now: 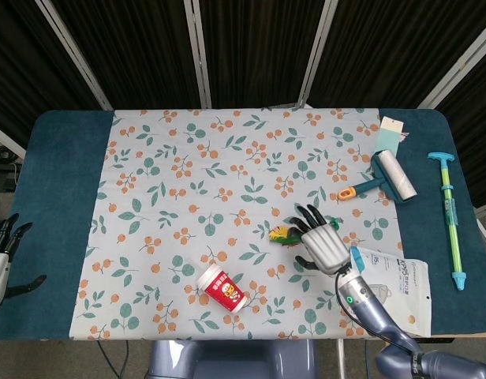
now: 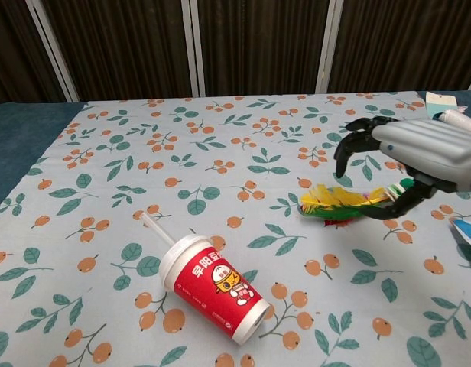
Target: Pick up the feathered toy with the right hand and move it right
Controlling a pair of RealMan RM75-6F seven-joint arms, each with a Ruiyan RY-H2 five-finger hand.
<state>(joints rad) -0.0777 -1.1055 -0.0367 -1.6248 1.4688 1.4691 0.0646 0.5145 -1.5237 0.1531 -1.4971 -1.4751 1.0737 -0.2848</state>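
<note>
The feathered toy lies on the floral cloth right of centre, with yellow, green and red feathers and a green-white base. My right hand hovers right over its base end and covers that end in the head view. In the chest view the right hand arches above the toy with fingers spread, and the thumb curls low beside the toy's base. Nothing is gripped. My left hand hangs at the table's left edge, fingers apart and holding nothing.
A red paper cup with a straw lies on its side, front left of the toy. A face-mask packet lies just right of my right hand. Further right and back are a lint roller, a teal stick and a card.
</note>
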